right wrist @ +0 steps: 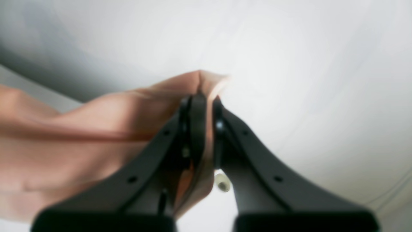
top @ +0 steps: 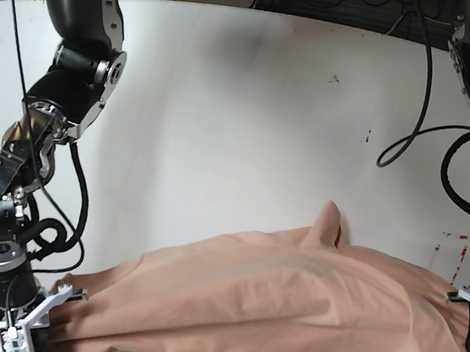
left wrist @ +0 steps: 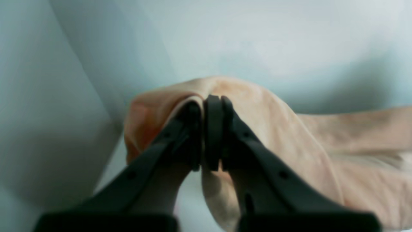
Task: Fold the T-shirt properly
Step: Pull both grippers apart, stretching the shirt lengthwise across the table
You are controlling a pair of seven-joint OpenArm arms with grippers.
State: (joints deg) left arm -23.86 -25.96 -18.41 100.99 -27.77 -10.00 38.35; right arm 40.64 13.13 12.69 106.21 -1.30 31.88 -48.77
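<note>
T-shirt (top: 281, 296) stretched along table's (top: 252, 101) near edge, both ends pinched by clenched fingers (left wrist: 214, 129), far tabletop bare

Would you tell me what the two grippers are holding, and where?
Both hold the T-shirt: left gripper and right gripper each pinch an edge at opposite ends.

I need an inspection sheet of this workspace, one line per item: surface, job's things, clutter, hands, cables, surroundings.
Surface: white table, a few small dark specks and red marks near one edge.
Job's things: peach T-shirt, wrinkled, stretched along the near edge between both arms, one fold standing up.
Clutter: nothing seen.
Hands: left hand shut on a T-shirt edge; right hand shut on a T-shirt edge.
Cables: black cables loop over the table by the left arm; more run along the right arm.
Surroundings: floor with wires beyond the far edge.
</note>
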